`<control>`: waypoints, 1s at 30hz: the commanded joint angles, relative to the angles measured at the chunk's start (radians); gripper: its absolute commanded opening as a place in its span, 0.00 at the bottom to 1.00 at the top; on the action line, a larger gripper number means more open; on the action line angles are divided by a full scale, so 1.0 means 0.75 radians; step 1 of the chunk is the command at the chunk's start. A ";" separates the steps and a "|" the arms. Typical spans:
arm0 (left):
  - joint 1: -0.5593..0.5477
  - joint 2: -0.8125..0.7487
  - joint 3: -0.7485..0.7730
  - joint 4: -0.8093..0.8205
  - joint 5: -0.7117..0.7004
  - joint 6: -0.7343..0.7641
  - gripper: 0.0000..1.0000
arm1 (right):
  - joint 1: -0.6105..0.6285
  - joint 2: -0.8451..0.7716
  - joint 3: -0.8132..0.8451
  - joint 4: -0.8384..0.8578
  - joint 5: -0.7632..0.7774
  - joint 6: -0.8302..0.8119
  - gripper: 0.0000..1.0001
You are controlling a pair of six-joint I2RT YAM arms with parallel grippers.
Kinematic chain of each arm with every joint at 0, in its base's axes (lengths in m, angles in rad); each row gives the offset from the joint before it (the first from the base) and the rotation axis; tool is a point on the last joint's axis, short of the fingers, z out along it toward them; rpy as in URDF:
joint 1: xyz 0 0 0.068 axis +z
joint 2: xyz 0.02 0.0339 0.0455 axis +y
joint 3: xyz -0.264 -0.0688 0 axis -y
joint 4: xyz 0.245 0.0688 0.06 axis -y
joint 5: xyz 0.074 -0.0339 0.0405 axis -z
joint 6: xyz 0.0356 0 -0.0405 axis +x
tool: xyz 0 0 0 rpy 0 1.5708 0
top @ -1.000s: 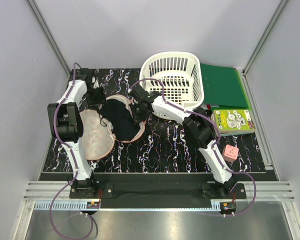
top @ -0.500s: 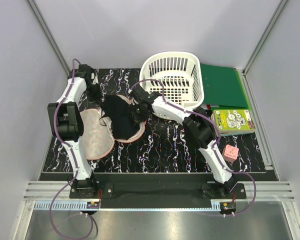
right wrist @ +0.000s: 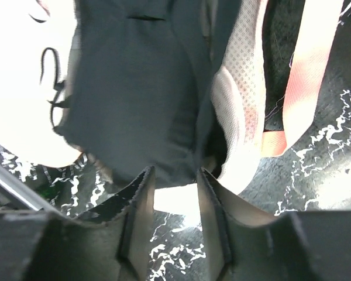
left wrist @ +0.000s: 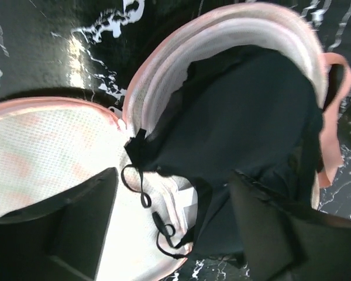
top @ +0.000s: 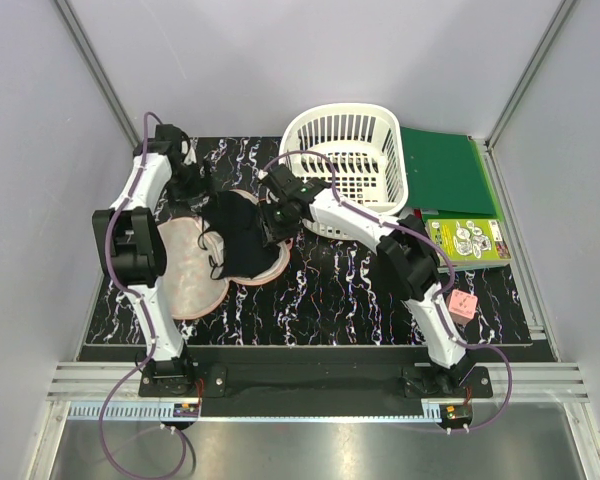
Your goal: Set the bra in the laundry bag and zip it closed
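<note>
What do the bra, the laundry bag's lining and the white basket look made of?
Bra: soft matte black fabric, probably knit; it drapes and folds, and its thin straps curl. Laundry bag: pale fine mesh lining, tiny holes visible, smooth pink trim. Basket: rigid white plastic, apparently; moulded slots.

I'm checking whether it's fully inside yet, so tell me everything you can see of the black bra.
The bra is plain black, soft, thin fabric, crumpled rather than flat. It lies in one half of the unzipped laundry bag, on the pale mesh lining, with thin looped straps trailing toward the other half. The right gripper sits at its edge, jaws apart.
</note>
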 commanded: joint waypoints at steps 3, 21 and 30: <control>-0.002 -0.055 0.157 0.195 0.127 0.204 0.88 | 0.014 -0.137 -0.001 -0.015 -0.038 0.001 0.49; 0.000 0.201 0.280 0.328 0.641 0.360 0.91 | 0.011 -0.229 -0.140 -0.015 -0.139 -0.024 0.55; 0.000 0.166 0.141 0.324 0.617 0.382 0.87 | 0.014 -0.220 -0.123 -0.015 -0.155 -0.030 0.55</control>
